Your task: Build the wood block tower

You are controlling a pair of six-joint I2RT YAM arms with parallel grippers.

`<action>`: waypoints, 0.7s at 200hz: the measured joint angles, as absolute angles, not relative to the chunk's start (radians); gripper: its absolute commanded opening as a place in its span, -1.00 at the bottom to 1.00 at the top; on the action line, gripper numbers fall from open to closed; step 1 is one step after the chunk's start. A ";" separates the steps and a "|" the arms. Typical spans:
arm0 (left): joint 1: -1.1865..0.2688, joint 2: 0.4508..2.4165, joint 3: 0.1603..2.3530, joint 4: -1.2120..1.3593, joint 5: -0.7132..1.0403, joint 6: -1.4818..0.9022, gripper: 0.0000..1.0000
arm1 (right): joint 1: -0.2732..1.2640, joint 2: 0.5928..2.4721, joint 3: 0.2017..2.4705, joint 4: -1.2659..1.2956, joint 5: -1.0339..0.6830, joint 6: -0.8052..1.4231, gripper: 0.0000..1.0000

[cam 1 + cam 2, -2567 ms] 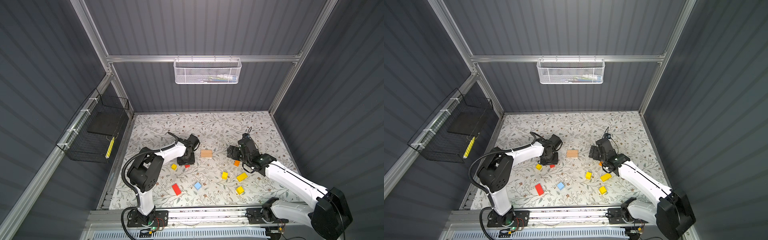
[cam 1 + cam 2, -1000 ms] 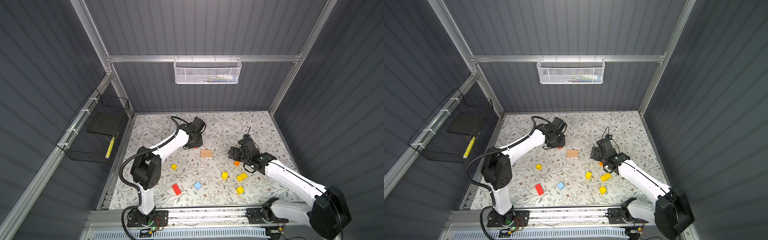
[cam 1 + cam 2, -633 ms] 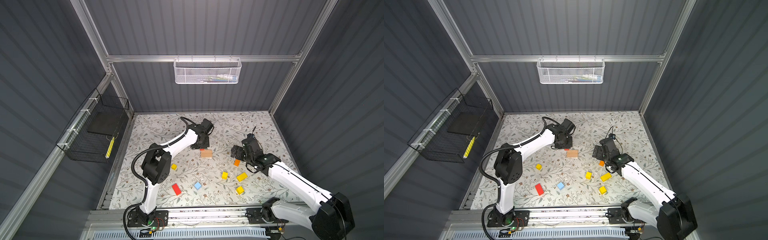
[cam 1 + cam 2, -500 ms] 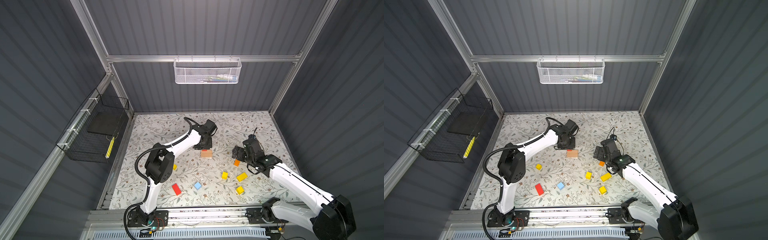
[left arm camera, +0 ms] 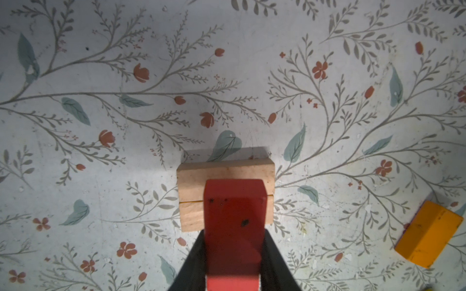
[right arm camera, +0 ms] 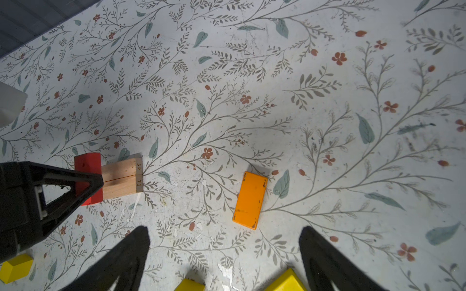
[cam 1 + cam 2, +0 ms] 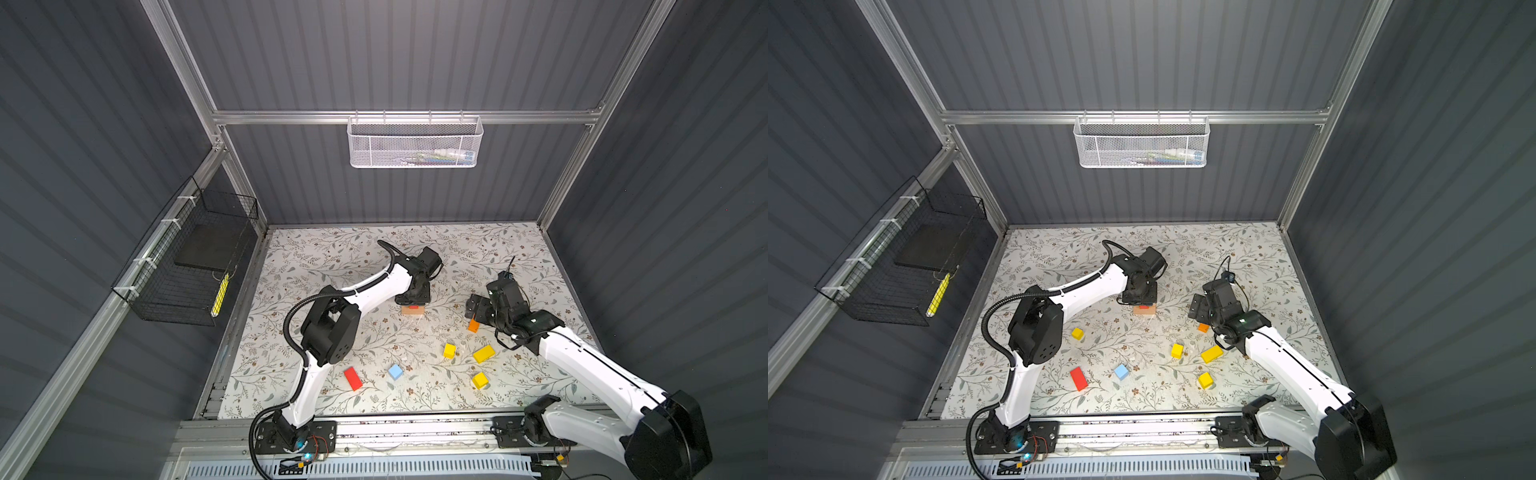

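Change: my left arm has swung away from the front-left yellow cube to the middle of the bench; right arm barely shifted.
Left end effector: clamped on a red brick, held crosswise over two tan bricks lying side by side; can't tell if they touch.
Right end effector: jaws wide, nothing in them, well above the bench, just beside the orange brick.
Room: tan bricks well apart from all walls, bare bench behind them; blue cube lies toward the front.
Left arm pose: stretched long from its front-left base, wrist bent down.
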State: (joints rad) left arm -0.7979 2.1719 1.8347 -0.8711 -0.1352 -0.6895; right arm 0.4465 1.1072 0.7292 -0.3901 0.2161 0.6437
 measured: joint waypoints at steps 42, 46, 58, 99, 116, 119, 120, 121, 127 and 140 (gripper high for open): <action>-0.798 2.186 1.835 -0.871 -0.142 -0.705 -1.00 | 0.445 1.127 0.729 -0.390 0.209 0.644 0.89; -0.798 2.187 1.834 -0.871 -0.142 -0.706 -1.00 | 0.445 1.132 0.729 -0.390 0.208 0.644 0.89; -0.798 2.188 1.834 -0.871 -0.143 -0.712 -1.00 | 0.444 1.143 0.729 -0.390 0.207 0.644 0.89; -0.798 2.189 1.834 -0.870 -0.143 -0.719 -1.00 | 0.443 1.149 0.729 -0.390 0.205 0.646 0.89; -0.798 2.189 1.834 -0.871 -0.143 -0.719 -1.00 | 0.443 1.149 0.729 -0.390 0.204 0.646 0.89; -0.798 2.189 1.834 -0.871 -0.143 -0.719 -1.00 | 0.442 1.150 0.729 -0.390 0.204 0.646 0.89; -0.798 2.189 1.834 -0.871 -0.144 -0.719 -1.00 | 0.442 1.150 0.729 -0.390 0.204 0.646 0.89; -0.798 2.189 1.834 -0.871 -0.144 -0.719 -1.00 | 0.442 1.150 0.729 -0.390 0.204 0.646 0.89; -0.798 2.189 1.834 -0.871 -0.146 -0.719 -1.00 | 0.441 1.150 0.729 -0.390 0.202 0.646 0.89; -0.798 2.189 1.834 -0.871 -0.152 -0.719 -1.00 | 0.440 1.150 0.729 -0.390 0.202 0.647 0.89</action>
State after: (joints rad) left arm -0.7979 2.1887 1.8336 -0.8715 -0.1520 -0.7193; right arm 0.4400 1.1503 0.7292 -0.3897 0.2020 0.6468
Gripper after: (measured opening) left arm 0.312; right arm 0.946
